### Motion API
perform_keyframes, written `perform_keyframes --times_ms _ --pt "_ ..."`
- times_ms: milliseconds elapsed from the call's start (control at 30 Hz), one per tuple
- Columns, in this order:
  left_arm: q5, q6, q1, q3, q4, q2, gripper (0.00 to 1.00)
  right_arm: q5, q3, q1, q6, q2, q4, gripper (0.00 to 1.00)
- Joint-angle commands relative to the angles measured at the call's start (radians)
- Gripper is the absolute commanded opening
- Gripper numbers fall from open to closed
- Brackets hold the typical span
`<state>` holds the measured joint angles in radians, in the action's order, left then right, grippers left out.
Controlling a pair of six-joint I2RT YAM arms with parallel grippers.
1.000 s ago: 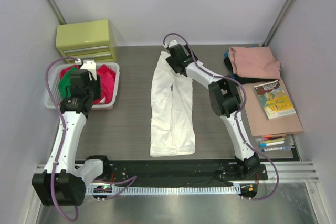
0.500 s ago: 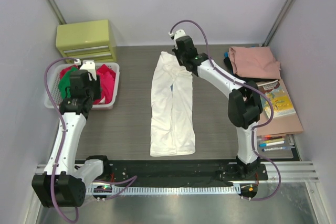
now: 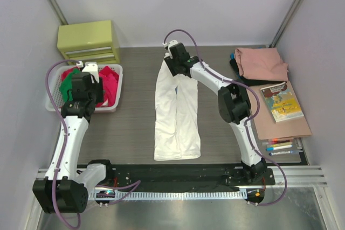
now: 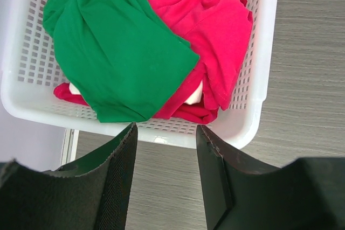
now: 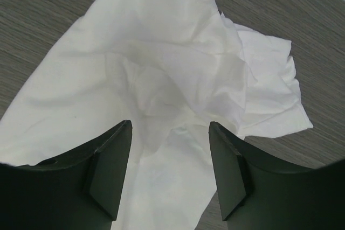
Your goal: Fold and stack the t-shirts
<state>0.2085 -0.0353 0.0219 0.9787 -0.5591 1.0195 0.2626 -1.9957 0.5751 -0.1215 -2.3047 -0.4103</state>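
A white t-shirt (image 3: 177,111) lies on the table as a long strip running front to back; no print shows on it. My right gripper (image 3: 175,68) hovers open over its rumpled far end, jaws apart and empty above the cloth (image 5: 161,74) in the right wrist view (image 5: 170,127). My left gripper (image 3: 85,87) is open and empty just in front of the white basket (image 4: 253,122), as its wrist view (image 4: 164,130) shows. The basket holds a green shirt (image 4: 113,52) and red shirts (image 4: 215,36). A folded salmon-pink shirt (image 3: 261,63) lies on a black one (image 3: 237,72) at back right.
A yellow-green drawer box (image 3: 89,41) stands at back left behind the basket (image 3: 81,109). A thin book (image 3: 282,100) lies on a brown mat (image 3: 280,125) at right, with several markers (image 3: 280,146) at its near end.
My right gripper swung up and to the right off the shirt's far end, then came back left over that end. The left arm has not moved.
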Motion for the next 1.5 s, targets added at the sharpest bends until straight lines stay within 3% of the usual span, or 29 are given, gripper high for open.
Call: perform_keyframes --times_ms 0,567,633,667,700,733,767,1033,1333,1367,1433,1467 --pt "-0.003 -0.012 0.004 -0.005 0.016 -0.010 0.49 -0.005 -0.100 0.008 0.002 -0.038 0.010 0.64" --pt "0.005 -0.026 0.004 -0.020 0.027 0.001 0.49 0.003 -0.259 0.046 -0.004 -0.191 -0.028 0.68" --pt "0.005 -0.028 0.004 -0.021 0.027 -0.002 0.49 0.010 -0.258 0.046 -0.001 -0.199 -0.030 0.56" --pt "0.002 -0.026 0.004 -0.021 0.028 -0.002 0.49 0.015 -0.252 0.046 0.002 -0.197 -0.028 0.40" --pt "0.002 -0.028 0.004 -0.023 0.028 -0.004 0.50 0.026 -0.249 0.046 0.005 -0.196 -0.025 0.12" --pt "0.002 -0.028 0.004 -0.025 0.028 -0.004 0.50 0.027 -0.244 0.046 0.008 -0.194 -0.022 0.01" --pt "0.002 -0.028 0.003 -0.026 0.028 -0.004 0.50 0.030 -0.236 0.046 0.008 -0.187 -0.022 0.01" --pt "0.003 -0.032 0.004 -0.037 0.028 -0.016 0.50 0.038 -0.155 0.046 0.017 -0.104 0.008 0.01" --pt "-0.023 -0.026 0.004 -0.057 0.037 -0.019 0.50 0.073 0.176 0.046 0.011 0.168 0.096 0.01" --pt "-0.027 -0.025 0.003 -0.057 0.037 -0.019 0.49 0.087 0.195 0.046 0.011 0.182 0.099 0.07" --pt "-0.035 -0.025 0.004 -0.049 0.033 -0.019 0.50 0.090 0.242 0.045 -0.001 0.211 0.108 0.35" --pt "-0.038 -0.025 0.004 -0.049 0.030 -0.022 0.50 0.101 0.256 0.046 -0.004 0.217 0.110 0.61"
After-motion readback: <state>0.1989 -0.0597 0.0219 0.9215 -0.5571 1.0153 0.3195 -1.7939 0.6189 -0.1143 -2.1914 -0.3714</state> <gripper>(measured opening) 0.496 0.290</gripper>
